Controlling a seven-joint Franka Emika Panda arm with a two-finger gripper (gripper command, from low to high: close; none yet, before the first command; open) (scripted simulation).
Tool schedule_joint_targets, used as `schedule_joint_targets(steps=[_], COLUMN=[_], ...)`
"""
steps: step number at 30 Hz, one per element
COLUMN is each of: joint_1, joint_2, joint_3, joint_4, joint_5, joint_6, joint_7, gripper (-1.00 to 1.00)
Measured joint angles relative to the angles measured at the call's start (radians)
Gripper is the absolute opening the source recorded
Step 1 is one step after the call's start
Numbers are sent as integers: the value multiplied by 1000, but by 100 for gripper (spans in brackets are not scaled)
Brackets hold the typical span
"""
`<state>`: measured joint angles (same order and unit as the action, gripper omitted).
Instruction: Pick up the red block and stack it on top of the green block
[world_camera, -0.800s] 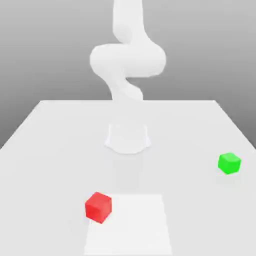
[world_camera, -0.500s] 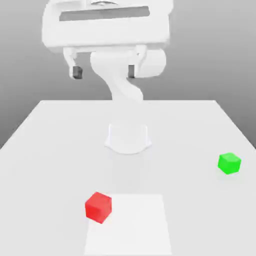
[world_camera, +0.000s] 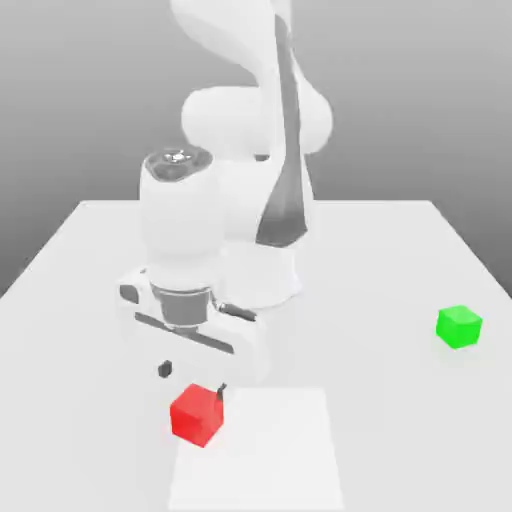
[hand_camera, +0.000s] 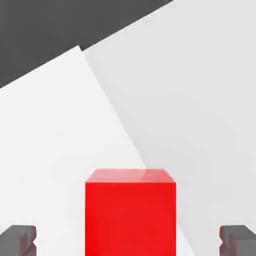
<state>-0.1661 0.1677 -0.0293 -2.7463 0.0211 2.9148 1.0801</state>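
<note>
Grey backdrop is seen behind a white table (world_camera: 90, 260), on which a paler square patch (world_camera: 270, 450) is laid at the near edge. Much of the arm's base is hidden behind its own wrist and hand in the exterior view, and the arm's top is cut off by the frame. The gripper (world_camera: 192, 378) is held low over the table, pointing down, its jaws spread wide with nothing between them gripped; only two small dark fingertips (world_camera: 165, 369) can be made out there. The red block (world_camera: 196, 414) is found just below the gripper, at about 6 o'clock from it, resting on the patch's edge. In the hand view the red block (hand_camera: 130, 212) is centred between both pads (hand_camera: 19, 239), clear of each. The green block (world_camera: 459, 326) sits well apart, at 3 o'clock. No writing is visible.
</note>
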Motion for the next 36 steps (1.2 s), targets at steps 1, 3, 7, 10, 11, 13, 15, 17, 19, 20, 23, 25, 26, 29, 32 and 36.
schedule_joint_targets(steps=[1,3,7,10,11,13,15,17,19,20,23,25,26,29,32,36], joint_1=[-3,-7,-7,-7,-7,-6,-8,55,123,164,303,386,425,529,621,749], joint_2=[36,69,69,52,22,-45,-116,-154,-175,-184,-209,-224,-231,-253,-273,-297], joint_3=[4,8,9,8,7,4,4,43,95,117,179,218,239,306,387,505], joint_4=[5,9,9,7,3,-7,-18,-22,-24,-25,-26,-27,-28,-30,-32,-34], joint_5=[5,7,5,2,-2,-11,-17,-6,12,22,47,61,68,85,102,123], joint_6=[31,59,59,45,20,-38,-99,-130,-147,-154,-173,-185,-191,-208,-225,-247], joint_7=[-3,-5,-3,-1,2,9,13,13,11,10,11,12,14,20,26,36], gripper=[0,-100,-100,-100,-100,-100,-100,-100,-100,-100,-100,-100,-100,-100,-100,-100])
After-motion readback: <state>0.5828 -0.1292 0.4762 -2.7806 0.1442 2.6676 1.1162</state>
